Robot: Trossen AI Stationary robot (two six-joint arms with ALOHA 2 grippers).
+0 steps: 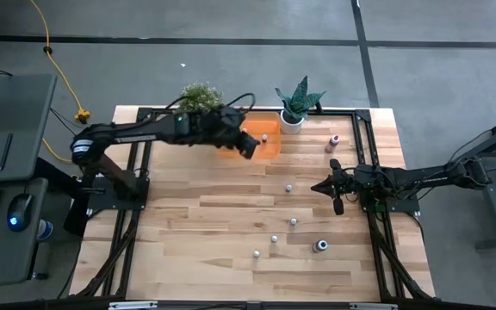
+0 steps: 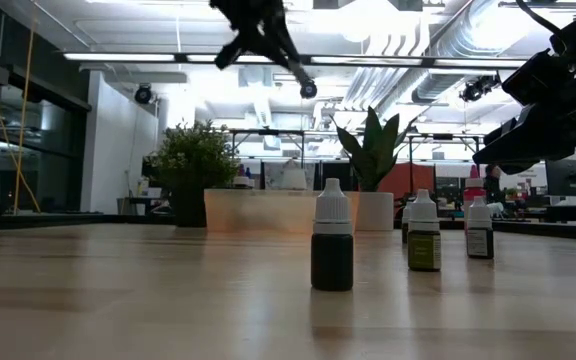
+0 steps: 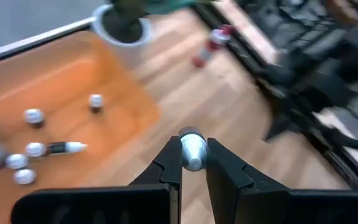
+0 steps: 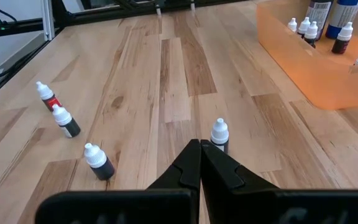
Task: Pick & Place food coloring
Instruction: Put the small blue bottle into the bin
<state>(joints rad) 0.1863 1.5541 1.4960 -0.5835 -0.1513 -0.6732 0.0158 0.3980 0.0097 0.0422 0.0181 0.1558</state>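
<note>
Left wrist view: my left gripper (image 3: pixel 192 163) clamped on small bottle (image 3: pixel 192 149), cap pointing back toward jaws, hanging over orange bin (image 3: pixel 114 102). I judge lowering, then release. Right gripper (image 1: pixel 332 188) shut, empty, waiting at table's right.

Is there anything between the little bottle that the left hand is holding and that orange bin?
Nothing visible. The left hand holds the bottle in the air over the orange bin.
</note>
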